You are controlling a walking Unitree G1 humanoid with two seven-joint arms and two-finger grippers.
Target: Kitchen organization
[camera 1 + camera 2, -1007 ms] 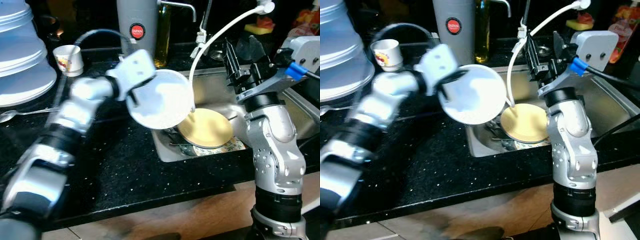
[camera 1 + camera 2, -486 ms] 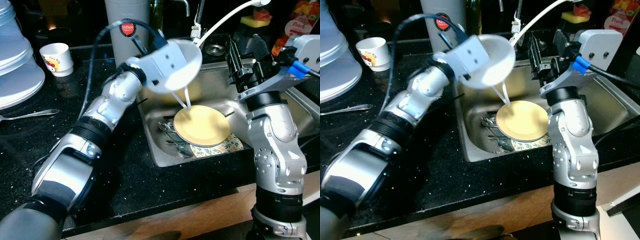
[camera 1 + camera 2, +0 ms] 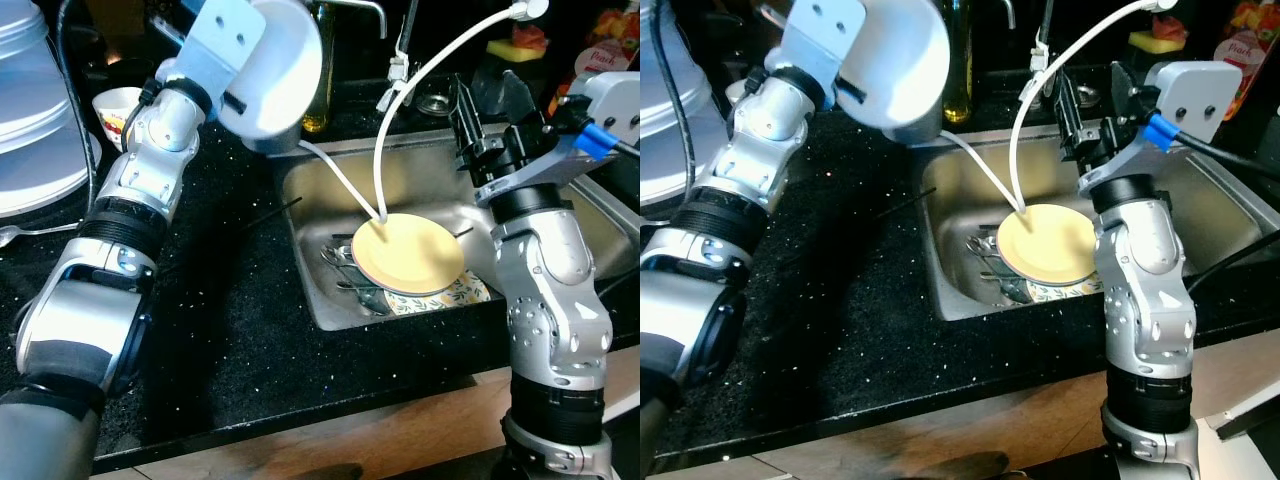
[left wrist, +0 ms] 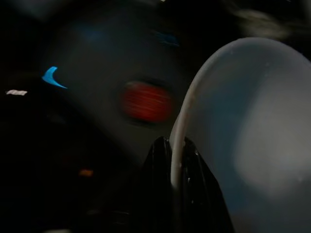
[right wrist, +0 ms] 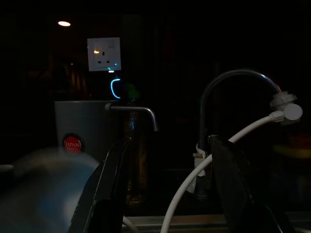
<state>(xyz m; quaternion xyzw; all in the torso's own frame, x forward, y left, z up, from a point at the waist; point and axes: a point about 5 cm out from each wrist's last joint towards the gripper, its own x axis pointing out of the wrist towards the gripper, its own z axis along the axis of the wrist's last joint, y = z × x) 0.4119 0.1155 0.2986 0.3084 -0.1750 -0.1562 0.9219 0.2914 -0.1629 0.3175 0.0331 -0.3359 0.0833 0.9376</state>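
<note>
The tidying looks only partly done, as far as I can judge: one white bowl is out of the sink and in the air, while a yellow plate, a patterned plate beneath it and some cutlery lie in the sink, so most of the dishes wait to be moved. On the left, over the black surface near a stack of pale containers and a small paper cup, the left hand is raised high beside the grey canister; its two black fingers are pinched close together on the bowl's rim, one on each side, and the bowl tips on edge above the surface's back corner, apart from the sink. A white hose arcs from the tap down to the yellow plate. On the right, the right hand is lifted over the sink's far side, its fingers spread apart and gripping nothing, pointing toward the tap.
</note>
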